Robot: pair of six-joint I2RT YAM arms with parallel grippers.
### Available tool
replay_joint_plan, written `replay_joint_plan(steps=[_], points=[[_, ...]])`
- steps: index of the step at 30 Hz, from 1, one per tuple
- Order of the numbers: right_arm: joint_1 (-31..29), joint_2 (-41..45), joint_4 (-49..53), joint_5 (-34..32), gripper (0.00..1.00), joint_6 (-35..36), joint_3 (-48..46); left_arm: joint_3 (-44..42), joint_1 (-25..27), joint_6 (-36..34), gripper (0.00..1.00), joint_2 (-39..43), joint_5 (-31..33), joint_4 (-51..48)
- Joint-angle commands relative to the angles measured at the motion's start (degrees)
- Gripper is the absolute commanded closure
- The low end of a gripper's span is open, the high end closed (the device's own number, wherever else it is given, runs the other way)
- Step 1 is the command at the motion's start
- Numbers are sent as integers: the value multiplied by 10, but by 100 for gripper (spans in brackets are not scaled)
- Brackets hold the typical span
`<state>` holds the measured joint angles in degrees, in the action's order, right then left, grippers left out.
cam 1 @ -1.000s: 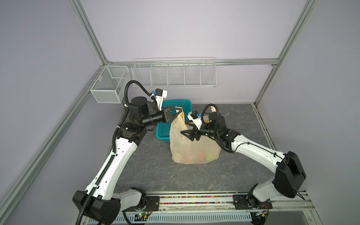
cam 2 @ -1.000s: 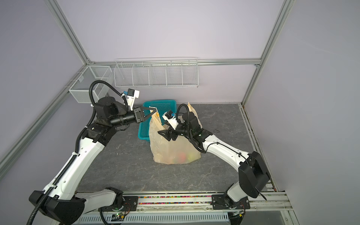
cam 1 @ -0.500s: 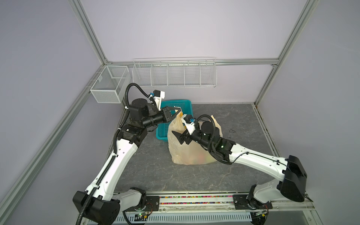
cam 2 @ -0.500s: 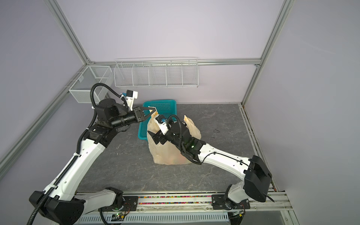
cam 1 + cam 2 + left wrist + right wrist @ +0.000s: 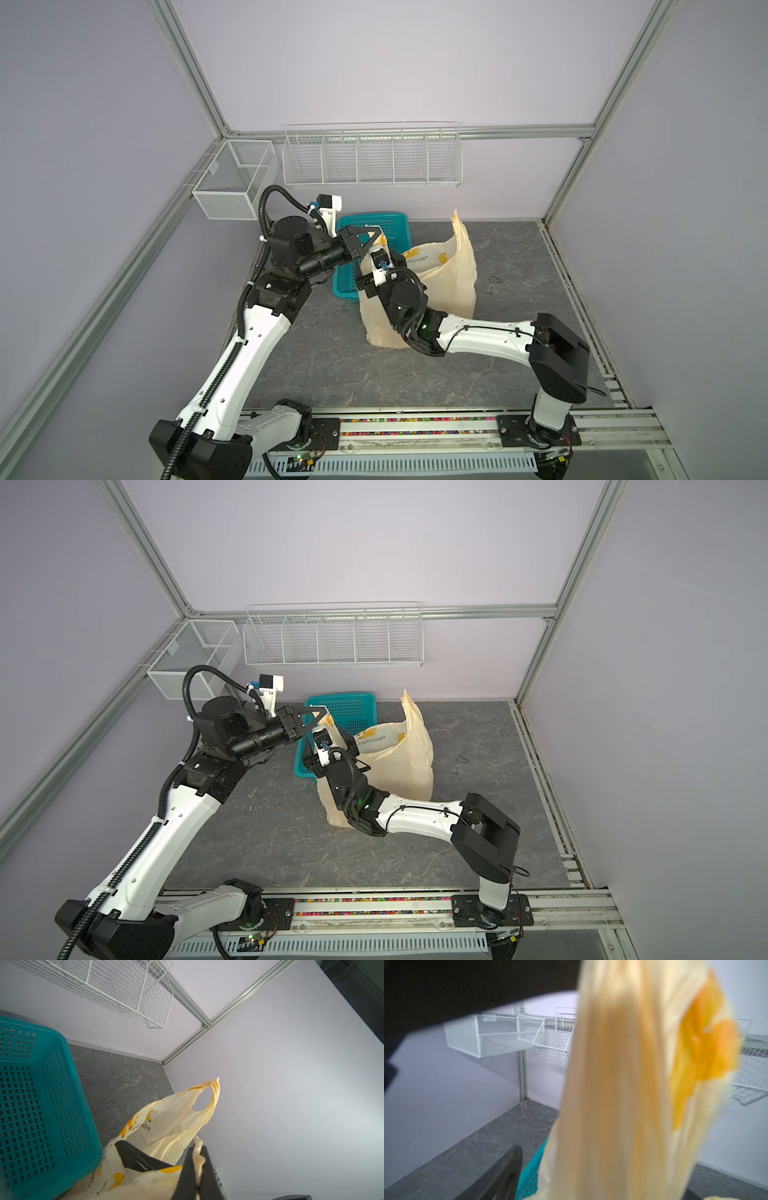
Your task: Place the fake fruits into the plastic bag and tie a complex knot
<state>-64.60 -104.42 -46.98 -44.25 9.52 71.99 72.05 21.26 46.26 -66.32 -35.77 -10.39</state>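
left wrist view: left gripper (image 5: 198, 1159) clenched on handle strip of plastic bag (image 5: 172, 1118), standing mid tabletop (image 5: 324, 365) just beside teal basket (image 5: 386, 224). right gripper (image 5: 376, 255) spread wide nearby. film looks thin, limp, slippery; pinch bunched handles.

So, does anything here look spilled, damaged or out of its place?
Nothing stands out. The plastic bag stands upright on the table, and no fruit shows outside it. The left gripper pinches one handle; the other handle sticks up free, so the knot is not yet tied.
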Motion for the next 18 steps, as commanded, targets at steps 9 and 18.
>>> replay_joint_plan(steps=[9,18], points=[[28,-78,-115,-89,46,18,5,-11,0,24,100,15,10,13],[27,-73,-111,-91,67,-1,-57,7,-1,4,100,7,7,-7]])
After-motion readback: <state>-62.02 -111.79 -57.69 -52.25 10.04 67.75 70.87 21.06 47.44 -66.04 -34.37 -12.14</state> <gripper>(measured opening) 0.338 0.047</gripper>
